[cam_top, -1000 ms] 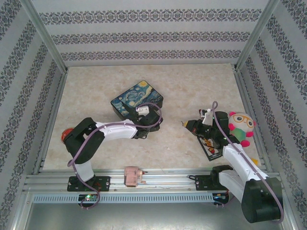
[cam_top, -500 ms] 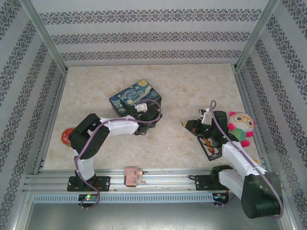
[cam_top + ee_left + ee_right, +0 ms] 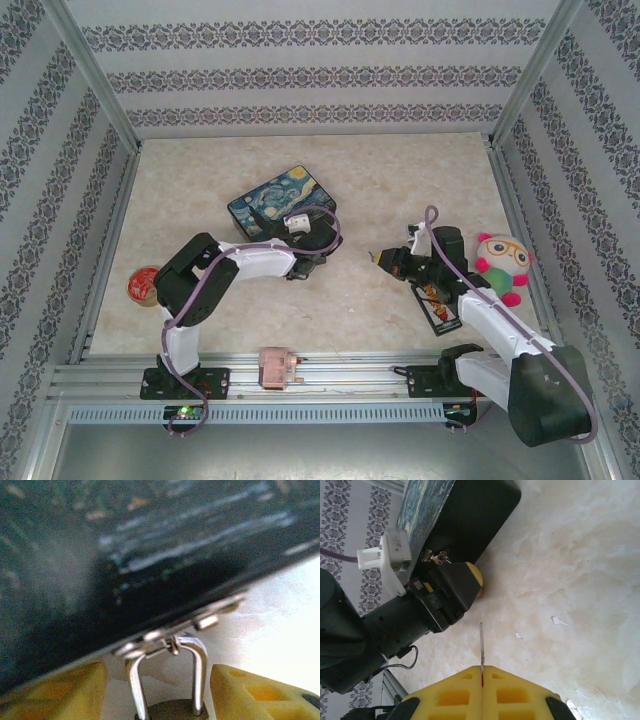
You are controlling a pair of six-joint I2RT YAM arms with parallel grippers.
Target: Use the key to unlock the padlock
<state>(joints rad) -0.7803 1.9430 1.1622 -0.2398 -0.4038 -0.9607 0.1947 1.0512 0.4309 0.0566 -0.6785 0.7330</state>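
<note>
Overhead, the painted box [image 3: 270, 198] lies left of centre on the table [image 3: 420, 180], and the left end effector [image 3: 159, 677] is up against its near side. From the left wrist, the padlock [image 3: 172, 711] hangs on the box's hasp [image 3: 172, 640]. Its silver shackle [image 3: 200, 672] runs up the view and hooks through the hasp, while the body sits at the bottom edge, so the long axis runs from the box straight back toward the wrist. The yellow fingers [image 3: 255, 692] stand apart on either side of the padlock. Whether they press on the body I cannot tell, since most of it is cut off.

The right end effector [image 3: 482, 670] has its fingers together, clamped on the key [image 3: 481, 645]. Seen edge-on, the key is a thin line sticking straight out past the fingertips. Its tip points at the left end effector and the box's side, with bare table between. Overhead, that axis runs across the table, tip leftward. A plush toy [image 3: 502, 265] sits just beside the right arm.
</note>
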